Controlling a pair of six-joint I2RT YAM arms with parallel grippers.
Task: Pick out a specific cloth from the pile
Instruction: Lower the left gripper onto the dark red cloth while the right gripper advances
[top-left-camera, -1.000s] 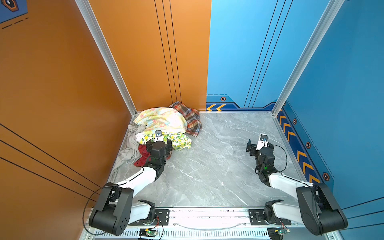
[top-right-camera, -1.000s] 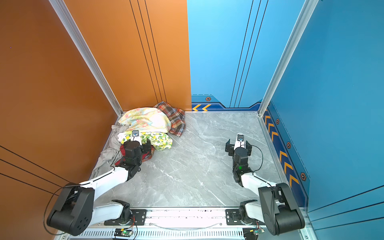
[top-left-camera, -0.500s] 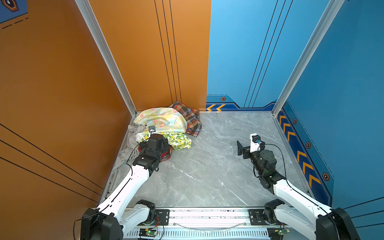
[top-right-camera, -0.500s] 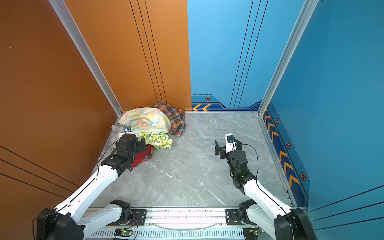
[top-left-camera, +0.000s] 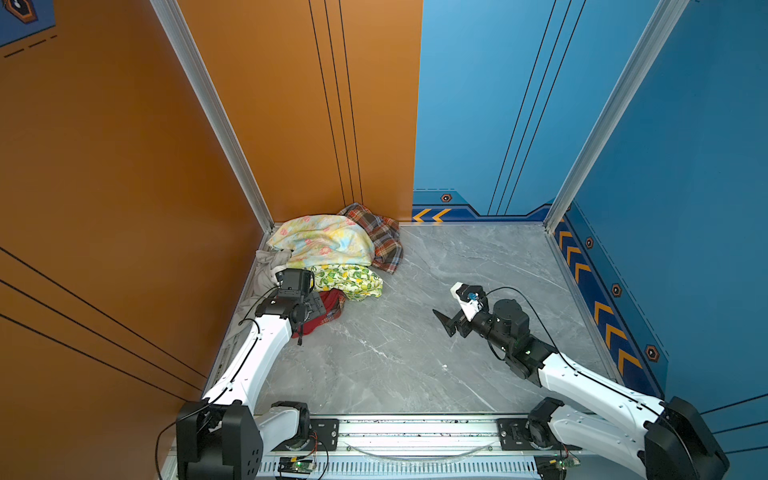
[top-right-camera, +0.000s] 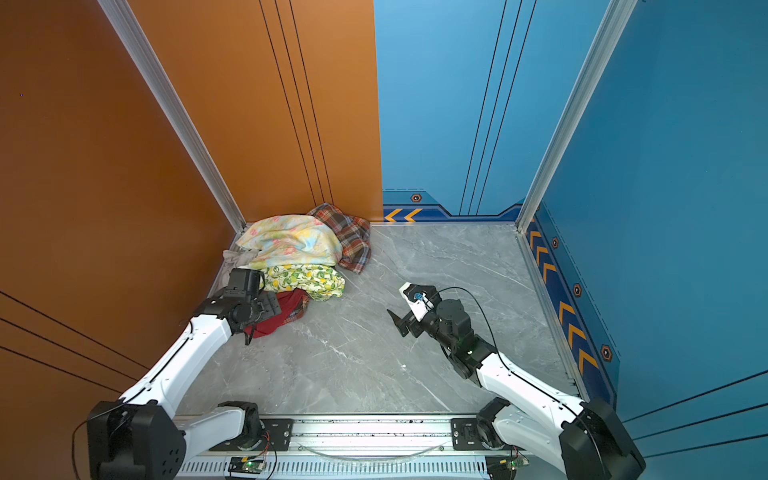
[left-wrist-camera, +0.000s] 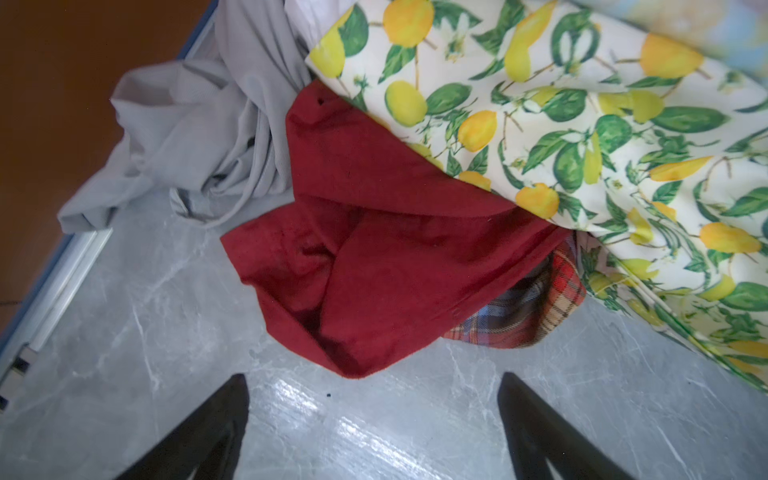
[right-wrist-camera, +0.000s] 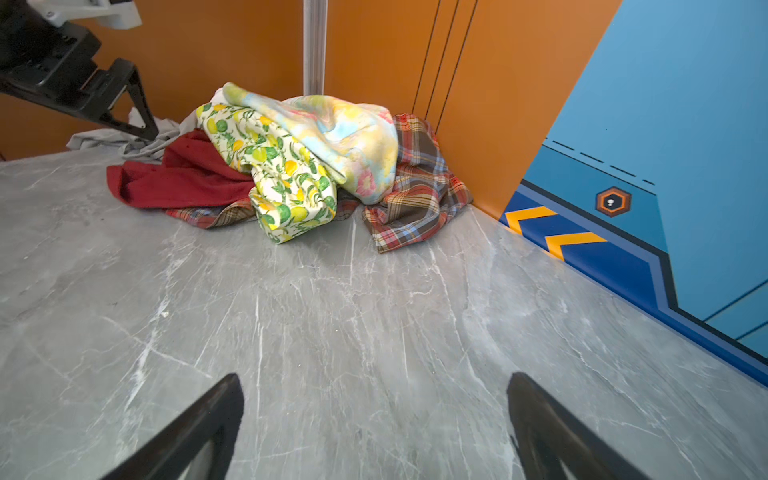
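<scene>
Approach step: my left gripper hangs with jaws spread, the dark red cloth just ahead of its tips, tucked under the lemon-print cloth at the edge of the pile. Next I'd nudge forward and pinch the free red corner. My right gripper is spread, empty, well away.

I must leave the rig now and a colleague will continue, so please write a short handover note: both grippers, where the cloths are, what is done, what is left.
Left gripper: jaws open, empty, pointed at the free corner of the dark red cloth, not touching it.
Right gripper: jaws open, empty, over bare table, apart from the pile.
Dark red cloth: at the pile's front edge, partly under the lemon-print cloth, over a plaid cloth, beside a grey cloth.
Done: nothing grasped yet.
To do: grip the dark red cloth, pull it clear of the pile.
</scene>
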